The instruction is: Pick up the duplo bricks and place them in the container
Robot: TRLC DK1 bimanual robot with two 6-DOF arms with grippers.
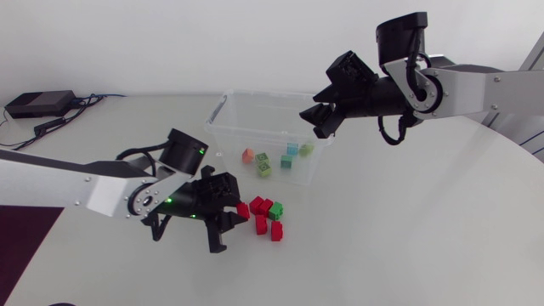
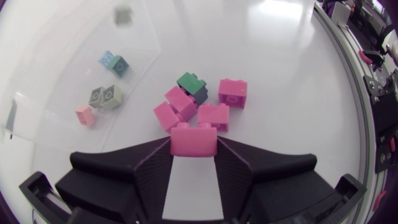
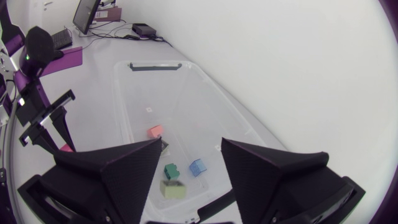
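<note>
My left gripper (image 1: 234,212) is low over the table, shut on a red brick (image 1: 244,210) (image 2: 193,138) that both fingertips touch. Just ahead of it lie several more red bricks (image 1: 262,223) (image 2: 213,115) and a dark green one (image 1: 276,210) (image 2: 193,84). My right gripper (image 1: 319,121) (image 3: 191,155) hangs open above the right end of the clear container (image 1: 223,106) (image 3: 155,65). Under its gap a pale green brick (image 3: 172,188) (image 1: 306,150) is loose inside the container. Orange (image 1: 248,155), green (image 1: 263,164) and blue (image 1: 286,160) bricks lie on the container floor.
A black box with cables (image 1: 38,104) sits at the far left of the table. The container's near wall (image 1: 297,177) stands a short way behind the loose bricks.
</note>
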